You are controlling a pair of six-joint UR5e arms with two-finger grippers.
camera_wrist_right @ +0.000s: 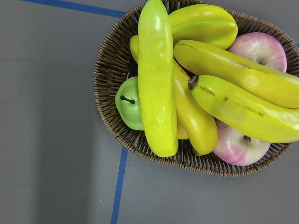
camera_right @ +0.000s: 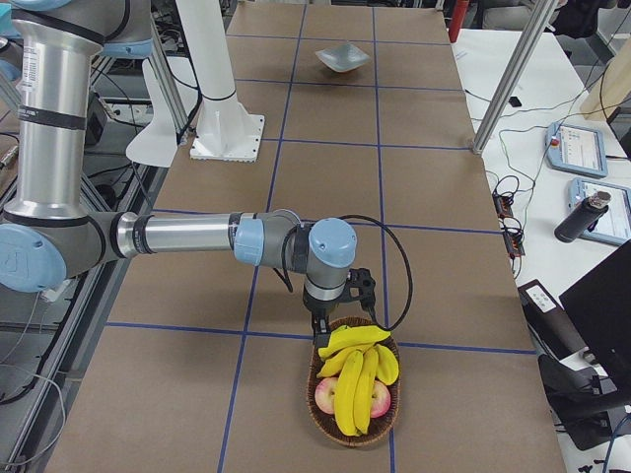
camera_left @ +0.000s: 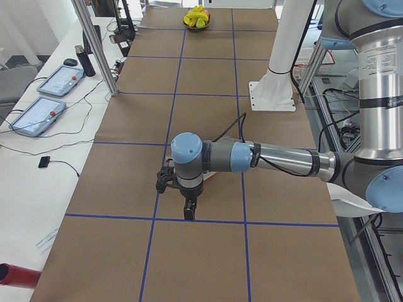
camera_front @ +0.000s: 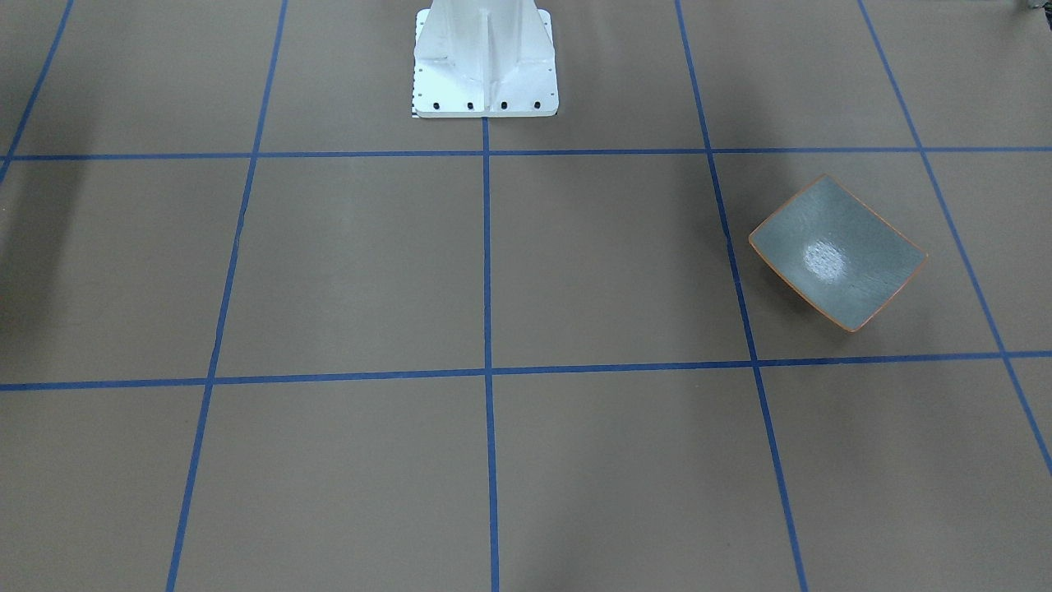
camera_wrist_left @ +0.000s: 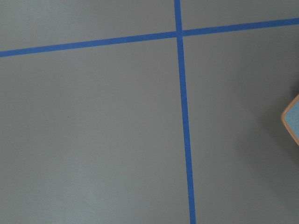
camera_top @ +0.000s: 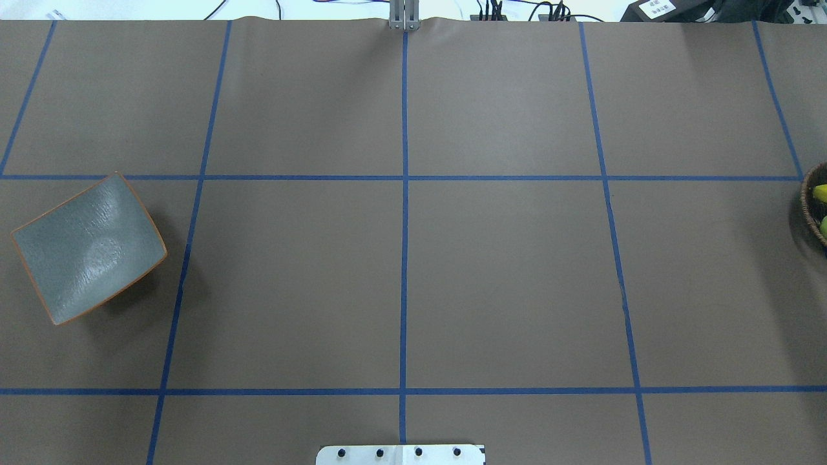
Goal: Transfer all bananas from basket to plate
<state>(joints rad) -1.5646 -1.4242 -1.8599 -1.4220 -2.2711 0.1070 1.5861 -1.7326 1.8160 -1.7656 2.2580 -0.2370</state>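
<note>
The bananas (camera_wrist_right: 156,79) are all piled in the wicker basket (camera_wrist_right: 105,70), lying across each other, with the greenish one on top running crosswise over one end of the basket. Sharing the basket are two pink apples (camera_wrist_right: 259,49) and a small green fruit (camera_wrist_right: 130,102), all tucked partly under the bananas. The basket sits way out at the end of the table (camera_top: 504,271) on the robot's right, so far over that the overhead view only catches a sliver of its rim at the right edge. The right gripper (camera_right: 323,330) hangs pointing down just above the basket's rim, at the end facing the rest of the table and close to the topmost banana. Only the side camera shows it, so there's no telling whether its fingers are spread or pinched. The plate (camera_front: 838,251) is well apart from all that, over on the robot's left half. It sits skewed to the blue tape lines (camera_top: 404,258) inside one grid square, glossy with a bright spot in its middle. The left gripper (camera_left: 189,212) points down over the brown table near a tape line. Same deal there: only a side view has it, so its fingers can't be judged either. Its wrist camera sees a tape crossing and just a corner of the plate at the right edge. The white robot base (camera_front: 485,66) stands on the table's centre line.
</note>
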